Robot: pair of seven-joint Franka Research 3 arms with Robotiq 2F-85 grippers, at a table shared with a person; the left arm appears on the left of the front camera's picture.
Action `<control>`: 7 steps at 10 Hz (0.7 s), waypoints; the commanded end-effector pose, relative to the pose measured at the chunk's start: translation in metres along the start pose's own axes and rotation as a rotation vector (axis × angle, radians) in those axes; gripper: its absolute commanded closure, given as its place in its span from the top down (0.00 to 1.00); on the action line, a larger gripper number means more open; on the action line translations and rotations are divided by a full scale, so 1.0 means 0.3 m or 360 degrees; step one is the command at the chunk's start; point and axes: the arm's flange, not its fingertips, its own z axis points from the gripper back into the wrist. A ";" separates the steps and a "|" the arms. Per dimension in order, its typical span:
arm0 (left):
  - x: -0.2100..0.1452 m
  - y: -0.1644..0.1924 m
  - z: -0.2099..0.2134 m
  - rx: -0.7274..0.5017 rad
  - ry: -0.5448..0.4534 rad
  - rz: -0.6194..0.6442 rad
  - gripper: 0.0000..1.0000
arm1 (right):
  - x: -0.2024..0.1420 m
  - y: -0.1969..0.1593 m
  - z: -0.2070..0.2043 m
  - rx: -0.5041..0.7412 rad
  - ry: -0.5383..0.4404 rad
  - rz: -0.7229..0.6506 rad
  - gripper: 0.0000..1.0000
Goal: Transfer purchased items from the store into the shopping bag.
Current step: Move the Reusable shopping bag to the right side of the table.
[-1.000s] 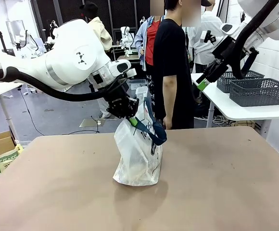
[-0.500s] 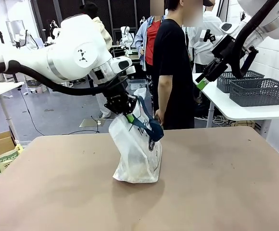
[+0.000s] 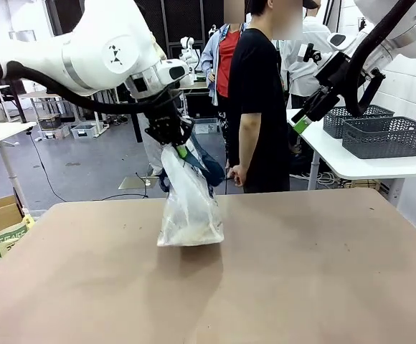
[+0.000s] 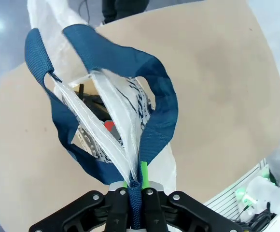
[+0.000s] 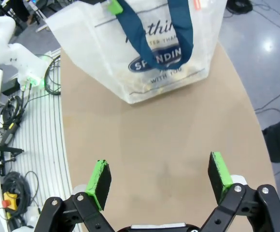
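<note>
Our left gripper [image 4: 135, 186] jaws clamped on the woven navy strap handles [image 4: 161, 121], crinkled translucent shopping bag [image 3: 188, 208] hanging over our smooth tan table [image 3: 301, 272], right gripper [image 5: 159, 181] jaws spread wide, green-padded, empty

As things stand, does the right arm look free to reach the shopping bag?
Probably yes: the right gripper is open and empty, with bare table between it and the shopping bag, whose strap the left gripper holds.

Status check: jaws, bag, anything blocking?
Left gripper shut on the shopping bag by a navy handle, bag hanging over the table. Right gripper open, empty. Nothing blocking.
</note>
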 end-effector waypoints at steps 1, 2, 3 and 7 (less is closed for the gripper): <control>0.053 0.040 0.107 0.0104 -0.0007 -0.0157 0.00 | 0.006 -0.004 -0.003 0.0004 -0.0002 0.0000 1.00; 0.055 0.075 0.142 0.0186 -0.0016 -0.0186 0.00 | 0.006 -0.004 -0.003 0.0004 -0.0002 0.0000 1.00; 0.040 0.112 0.165 0.0275 -0.0014 -0.0199 0.00 | 0.006 -0.004 -0.003 0.0004 -0.0002 0.0000 1.00; -0.122 0.380 0.272 0.0482 -0.0101 -0.0216 0.00 | 0.006 -0.004 -0.003 0.0004 -0.0002 0.0000 1.00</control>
